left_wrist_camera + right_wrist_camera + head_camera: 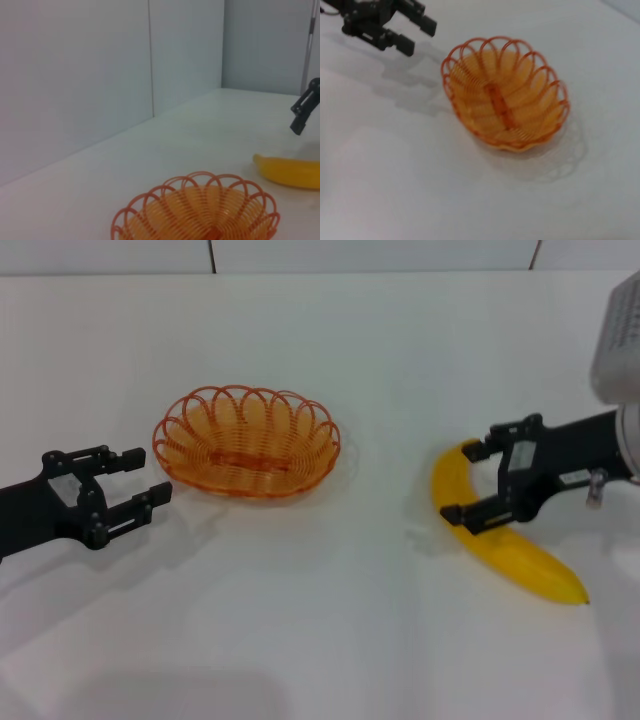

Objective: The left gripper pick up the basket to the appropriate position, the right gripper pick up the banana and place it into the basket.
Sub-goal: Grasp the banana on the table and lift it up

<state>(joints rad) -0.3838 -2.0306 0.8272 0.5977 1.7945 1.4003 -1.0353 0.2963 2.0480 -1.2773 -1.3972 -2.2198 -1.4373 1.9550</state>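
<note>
An orange wire basket sits empty on a white table. Just beside it on the robot's left, the left gripper hovers with fingers spread, apart from the rim. Well to the right, the right gripper hovers above a yellow banana, fingers spread and not yet clamped.

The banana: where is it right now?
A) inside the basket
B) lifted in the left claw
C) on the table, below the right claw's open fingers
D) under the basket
C: the banana lies on the table with the right gripper open above it; the basket holds nothing.
</note>
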